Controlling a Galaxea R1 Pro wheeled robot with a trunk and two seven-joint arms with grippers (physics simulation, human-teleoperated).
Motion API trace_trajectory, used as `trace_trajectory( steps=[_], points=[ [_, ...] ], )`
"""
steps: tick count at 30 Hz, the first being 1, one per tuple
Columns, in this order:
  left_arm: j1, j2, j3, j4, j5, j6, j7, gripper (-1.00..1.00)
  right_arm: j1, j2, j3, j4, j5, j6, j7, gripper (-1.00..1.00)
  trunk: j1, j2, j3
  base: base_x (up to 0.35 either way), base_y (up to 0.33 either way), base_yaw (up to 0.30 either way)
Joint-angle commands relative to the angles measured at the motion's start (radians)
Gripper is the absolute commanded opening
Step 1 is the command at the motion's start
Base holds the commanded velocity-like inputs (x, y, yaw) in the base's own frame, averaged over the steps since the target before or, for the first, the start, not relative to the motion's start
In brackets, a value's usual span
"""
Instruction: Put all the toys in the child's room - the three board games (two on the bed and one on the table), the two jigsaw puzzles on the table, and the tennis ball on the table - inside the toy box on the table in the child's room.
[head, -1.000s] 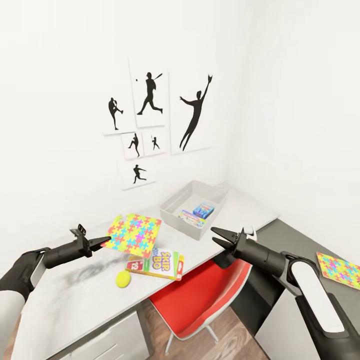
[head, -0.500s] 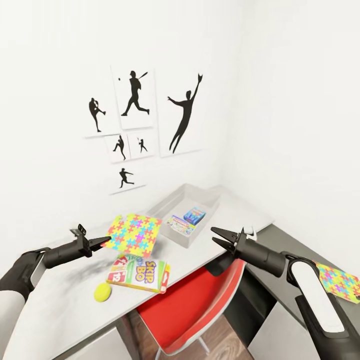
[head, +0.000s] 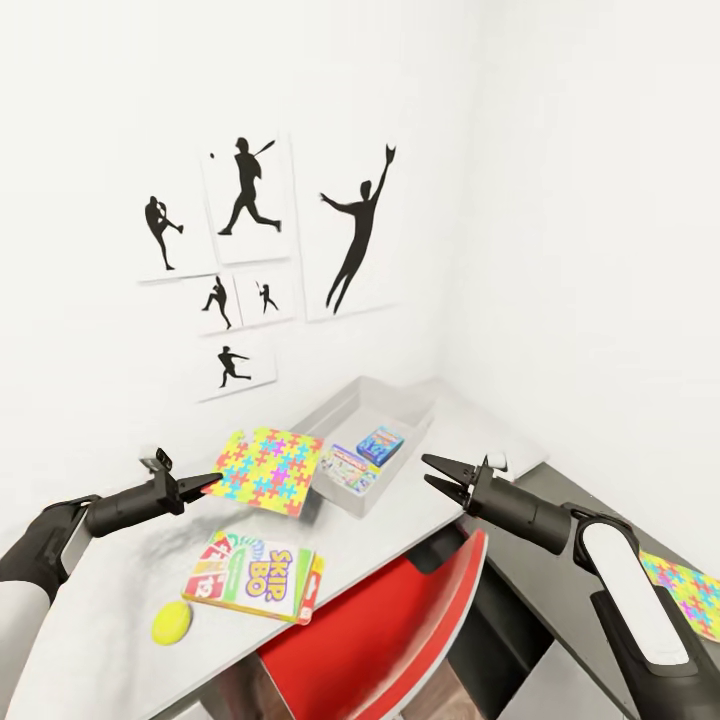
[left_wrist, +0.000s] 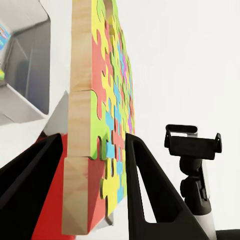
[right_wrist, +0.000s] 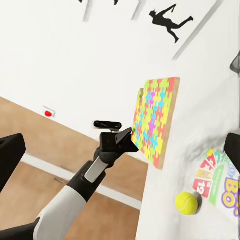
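Leftward across the head view the whole scene has slid, so the camera has turned; the left claw (head: 205, 482) is clamped on the jigsaw puzzle (head: 266, 468), held beside the toy box (head: 345, 409); it should be carried over the rim before release; the right claw (head: 436, 474) is spread, unladen.

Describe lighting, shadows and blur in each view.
Head view: even, soft light; a faint grey shadow on the table under the left hand; edges sharp. Left wrist view: the held jigsaw puzzle looms close and foreshortened. Right wrist view: the tennis ball casts a soft shadow.
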Motion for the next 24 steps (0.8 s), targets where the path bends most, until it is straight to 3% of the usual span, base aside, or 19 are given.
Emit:
trace_trajectory(
  steps=[1,15,24],
  points=[
    [-0.001,0.000,0.001,0.000,0.000,0.010,-0.004,-1.00,-0.001,-0.001,0.000,0.000,0.007,0.002,0.008,1.00,0.001,-0.002,-0.002,0.194,-0.076,0.000],
    [-0.001,-0.001,-0.001,0.000,0.000,0.009,-0.004,-1.00,-0.001,-0.001,0.000,0.000,0.007,0.001,0.009,1.00,0.001,-0.002,-0.002,0.179,-0.090,0.079],
    [-0.001,0.000,0.000,0.000,-0.001,0.009,-0.004,-1.00,-0.001,-0.001,0.000,0.000,0.007,0.002,0.009,1.00,0.001,-0.002,-0.002,0.040,-0.085,0.015]
  ],
)
